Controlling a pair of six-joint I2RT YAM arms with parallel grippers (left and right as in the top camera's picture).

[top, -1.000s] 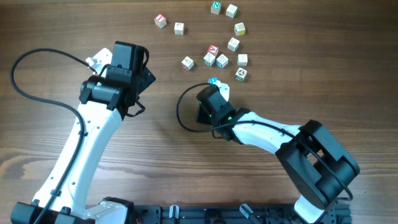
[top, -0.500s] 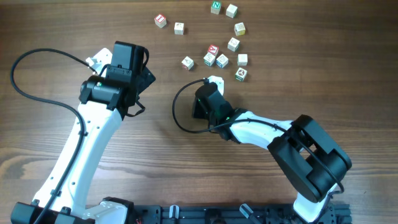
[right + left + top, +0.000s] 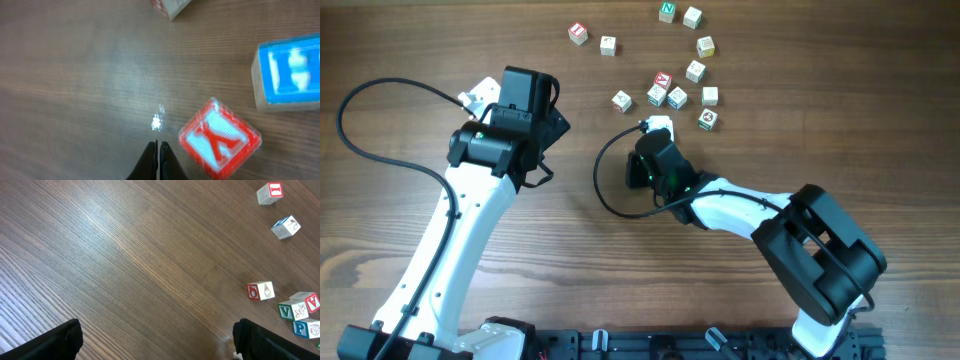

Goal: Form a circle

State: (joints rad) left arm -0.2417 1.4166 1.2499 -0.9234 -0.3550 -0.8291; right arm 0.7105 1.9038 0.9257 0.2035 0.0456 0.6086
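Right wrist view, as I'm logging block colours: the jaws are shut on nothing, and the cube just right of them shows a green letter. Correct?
Not green: the cube beside the right gripper has a red letter, as the right wrist view shows. The jaws are shut on nothing.

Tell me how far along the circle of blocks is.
Barely begun: the cubes lie scattered, with no ring yet. In hand: the right gripper, shut and empty, sits low beside a red-Y cube, probably to nudge it. The left gripper hangs open over the table. Left: arranging nearly every cube.
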